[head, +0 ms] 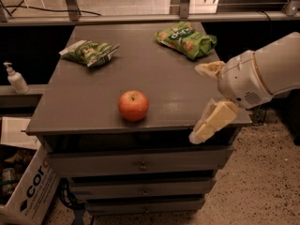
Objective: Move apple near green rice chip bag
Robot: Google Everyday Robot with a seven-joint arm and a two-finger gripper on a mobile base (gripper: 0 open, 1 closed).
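Observation:
The red-orange apple [133,105] sits near the front edge of the grey cabinet top [154,74]. The lime-green rice chip bag [186,40] lies at the back right of the top. My gripper [203,102] comes in from the right at the cabinet's front right corner, well right of the apple and in front of the bag. Its two tan fingers [213,121] are spread apart and hold nothing.
A darker green-and-white bag [89,52] lies at the back left. A soap dispenser [16,78] stands on a ledge to the left. A cardboard box [28,196] sits on the floor at lower left. Drawers [140,165] are below the top.

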